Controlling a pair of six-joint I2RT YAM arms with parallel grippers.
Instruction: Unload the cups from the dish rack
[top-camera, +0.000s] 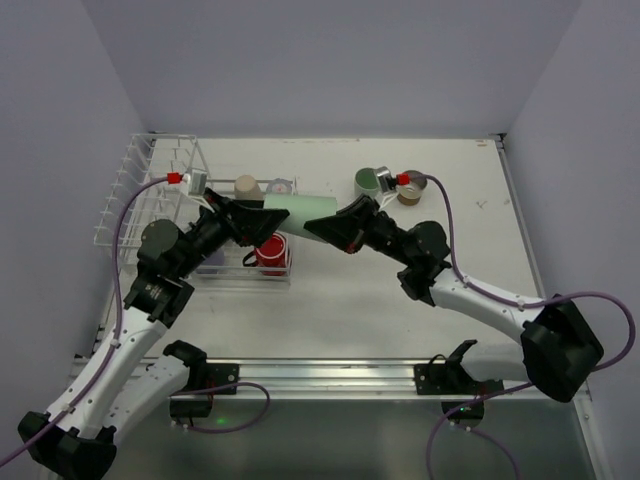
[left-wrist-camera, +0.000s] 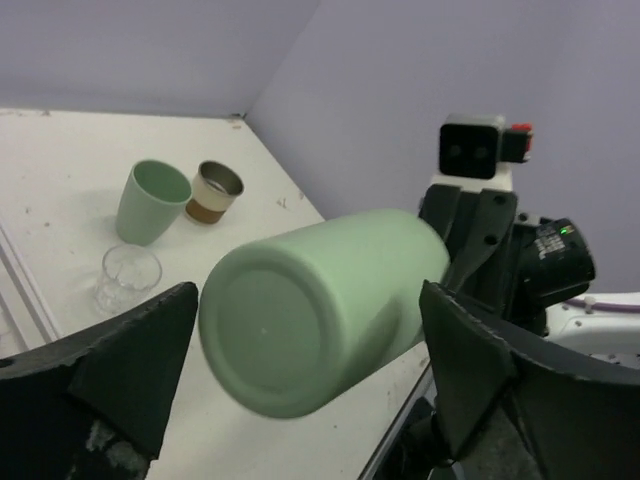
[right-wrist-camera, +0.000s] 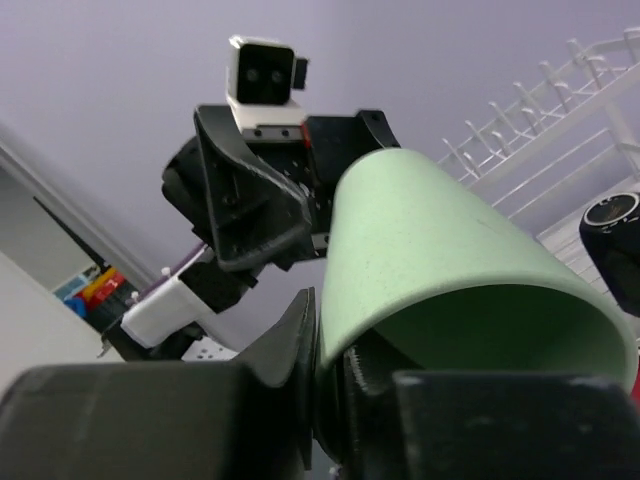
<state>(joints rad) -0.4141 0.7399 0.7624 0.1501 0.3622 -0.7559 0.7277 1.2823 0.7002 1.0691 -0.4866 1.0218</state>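
A tall mint green cup (top-camera: 300, 214) hangs on its side in the air between both grippers. My right gripper (top-camera: 327, 229) is shut on its rim, one finger inside and one outside, as the right wrist view (right-wrist-camera: 335, 350) shows on the cup (right-wrist-camera: 450, 260). My left gripper (top-camera: 252, 221) is open, and in the left wrist view (left-wrist-camera: 310, 370) its fingers stand on either side of the cup's base (left-wrist-camera: 300, 320) with a gap. The white wire dish rack (top-camera: 140, 190) is at the far left. A red cup (top-camera: 272, 252) sits in its low basket.
A beige cup (top-camera: 247, 187) and a clear cup (top-camera: 282, 186) stand behind the grippers. A green cup (top-camera: 368, 182) and a brown cup (top-camera: 410, 190) stand at the back middle, also in the left wrist view (left-wrist-camera: 150, 200), (left-wrist-camera: 213, 190). Rack prongs (right-wrist-camera: 560, 100) rise left.
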